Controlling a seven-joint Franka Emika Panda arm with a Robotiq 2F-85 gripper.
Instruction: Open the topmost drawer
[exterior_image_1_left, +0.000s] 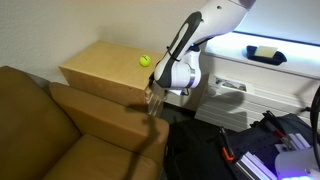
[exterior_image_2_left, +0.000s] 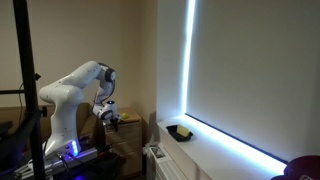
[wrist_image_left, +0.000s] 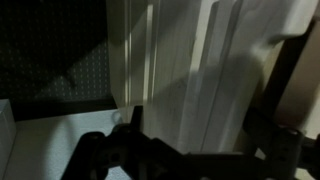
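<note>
My white arm (exterior_image_1_left: 200, 35) reaches down to a boxy tan wooden cabinet (exterior_image_1_left: 100, 88). My claw (exterior_image_1_left: 159, 85) is at the cabinet's upper front edge. The topmost drawer (exterior_image_1_left: 152, 88) lies directly under the cabinet's top, right at the claw. From this angle its front shows only as a thin strip, and I cannot tell whether it is pulled out or what is inside.

The wrist view is dark. Pale wooden panels (wrist_image_left: 180, 70) fill it, with the claw's black parts along the bottom, and I cannot tell whether the fingers are apart or together.

On the cabinet's top surface (exterior_image_1_left: 100, 62) a yellow-green ball (exterior_image_1_left: 145, 60) rests near the front edge. A brown couch (exterior_image_1_left: 50, 130) sits against the cabinet's side. Beyond the cabinet, a window sill (exterior_image_1_left: 290, 50) glows with bright light and carries a small yellow and black object (exterior_image_1_left: 265, 52). In an exterior view, a drawn blind (exterior_image_2_left: 250, 70) hangs above that sill.
</note>
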